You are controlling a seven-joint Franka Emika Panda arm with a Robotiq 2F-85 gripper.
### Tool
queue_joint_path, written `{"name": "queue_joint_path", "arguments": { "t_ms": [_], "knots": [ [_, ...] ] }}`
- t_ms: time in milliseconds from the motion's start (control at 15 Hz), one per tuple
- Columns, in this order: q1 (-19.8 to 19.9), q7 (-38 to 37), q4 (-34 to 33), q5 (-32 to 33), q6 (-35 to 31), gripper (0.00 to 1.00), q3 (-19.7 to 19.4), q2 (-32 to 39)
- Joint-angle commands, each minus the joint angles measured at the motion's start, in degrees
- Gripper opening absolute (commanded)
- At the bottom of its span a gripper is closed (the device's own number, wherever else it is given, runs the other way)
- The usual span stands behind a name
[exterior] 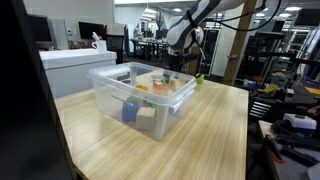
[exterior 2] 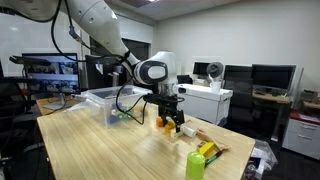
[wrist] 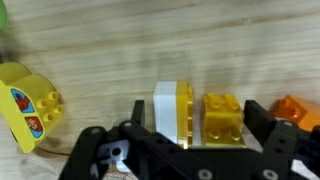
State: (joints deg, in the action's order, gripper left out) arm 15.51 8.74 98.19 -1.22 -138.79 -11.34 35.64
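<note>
In the wrist view, from the left: a rounded yellow plastic piece with a printed picture (wrist: 25,100) lies on the light wooden table (wrist: 100,40), apart from the hand. Next comes the hand (wrist: 180,140), entering from the bottom edge, its 2 black fingers (wrist: 92,150) spread wide and grasping nothing.

Between the fingers, 2 toy pieces lie side by side on the table. The left one is a white-and-yellow plastic block (wrist: 172,108), white on its left side and yellow on its right. It is longer than it is wide. Its long axis runs from the bottom of the view to the top, pointing away from the hand and across the line between the fingers. Just beside it on the right, with a narrow gap, sits a yellow studded plastic brick (wrist: 224,118), nearly square, its studs facing up. Neither finger appears to touch either piece. Right of the right finger, an orange plastic piece (wrist: 296,108) lies at the edge of the view, partly cut off.

In an exterior view, a clear plastic bin (exterior 2: 100,98) stands on the table at the left. The hand hangs low over the yellow pieces near the middle. A green cylinder (exterior 2: 195,165) stands further right, near the front edge.
</note>
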Motion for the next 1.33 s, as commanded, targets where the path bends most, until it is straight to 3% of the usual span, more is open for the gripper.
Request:
{"name": "queue_joint_path", "arguments": {
  "t_ms": [0,133,200,267,467,733,933,1267],
  "knots": [
    [0.16,-1.51,-3.58,2.03,1.13,1.00,-0.09,3.09],
    [0.14,-1.70,-4.77,2.27,1.23,1.00,-0.19,4.51],
    [0.18,-1.70,-5.30,2.36,1.42,0.75,-0.18,5.14],
    [0.18,-1.60,-5.51,2.46,1.40,0.74,-0.19,5.46],
    [-0.74,-3.12,-5.63,3.00,2.18,0.49,-0.86,4.24],
    [-2.51,-5.36,-4.52,5.12,5.42,0.46,-1.71,-0.50],
    [-3.26,-3.41,-2.67,5.29,9.21,0.46,-0.03,-6.87],
    [-5.88,3.60,5.52,2.13,10.18,0.46,7.16,-21.11]
  ]
}}
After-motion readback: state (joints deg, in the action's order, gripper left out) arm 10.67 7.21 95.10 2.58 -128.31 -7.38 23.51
